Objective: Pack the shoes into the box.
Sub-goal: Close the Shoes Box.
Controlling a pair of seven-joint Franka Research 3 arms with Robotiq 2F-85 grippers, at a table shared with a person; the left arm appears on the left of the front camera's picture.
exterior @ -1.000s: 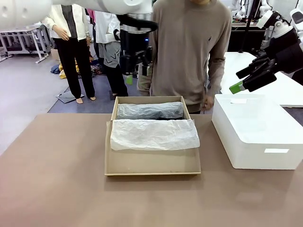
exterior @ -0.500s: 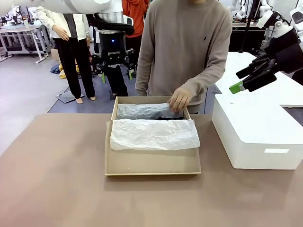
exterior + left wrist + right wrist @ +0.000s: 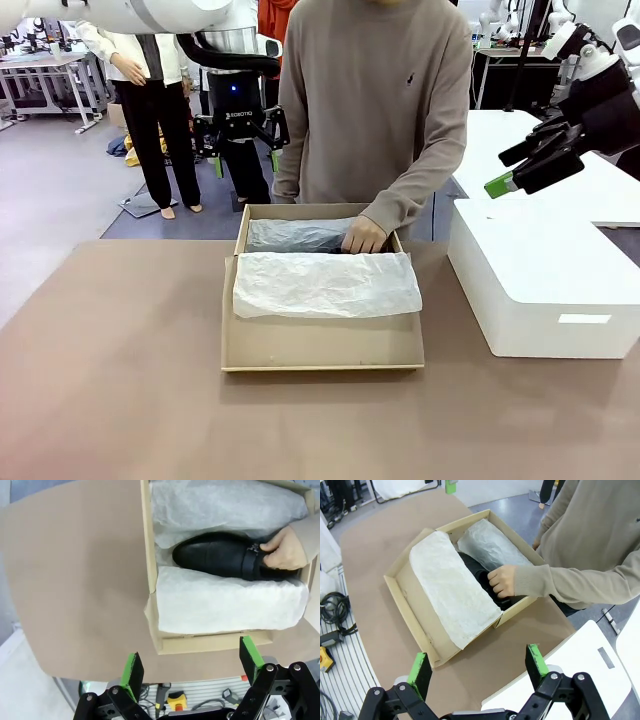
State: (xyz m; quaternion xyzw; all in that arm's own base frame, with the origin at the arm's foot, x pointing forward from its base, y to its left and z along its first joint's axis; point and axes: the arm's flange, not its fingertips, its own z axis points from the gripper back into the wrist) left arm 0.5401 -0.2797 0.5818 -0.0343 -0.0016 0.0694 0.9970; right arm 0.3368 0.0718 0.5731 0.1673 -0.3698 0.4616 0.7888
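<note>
The tan cardboard box sits open at the table's middle, lined with white tissue paper. One black glossy shoe lies on its side between tissue folds inside the box. A person's hand grips it at the buckle strap. The shoe and that hand also show from the right wrist. My left gripper hangs open high behind the box's far left corner, its jaws holding nothing. My right gripper is open in the air on the right, also holding nothing.
A bigger white box stands on the table right of the cardboard box, under my right gripper. The person stands at the far edge, leaning over the box. Bare brown tabletop spreads left and in front.
The person's hand has come down into the box onto the shoe. My left gripper has swung leftward and turned. The right arm has stayed still.
</note>
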